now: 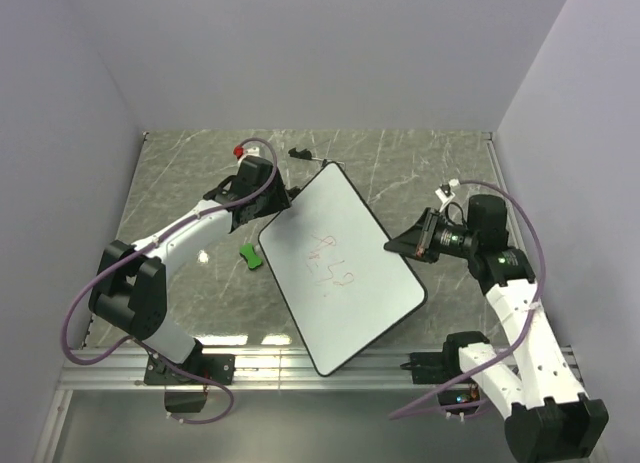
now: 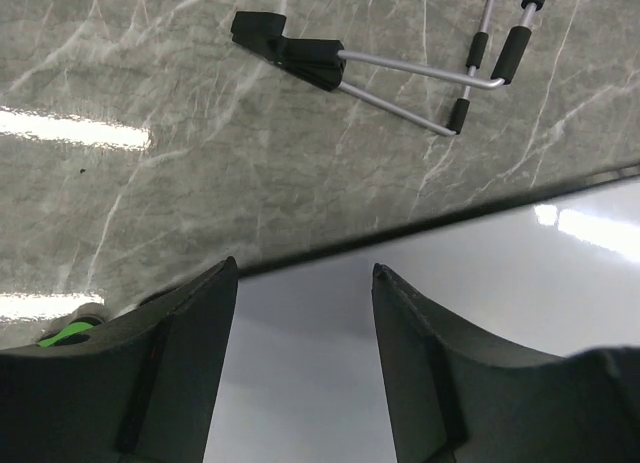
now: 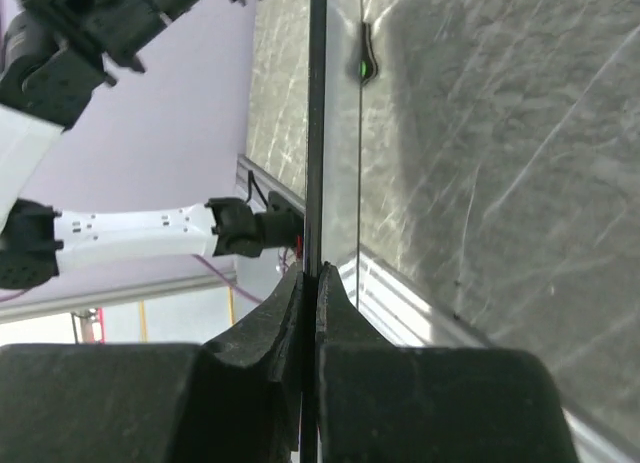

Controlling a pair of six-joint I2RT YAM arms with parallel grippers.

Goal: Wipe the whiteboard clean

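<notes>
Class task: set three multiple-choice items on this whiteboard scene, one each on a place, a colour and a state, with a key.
1. The green eraser lies: A on the table beside the whiteboard; B on top of it; C off the table.
2. The scribbles are: A blue; B red; C black.
3. The right gripper is: A open; B shut on the eraser; C shut on the whiteboard's edge.
Key: A, it rests on marble; B, the marks read red; C, its fingers pinch the rim.

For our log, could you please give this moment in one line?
right tool: shut on whiteboard | left tool: open | red scribbles: unerased
</notes>
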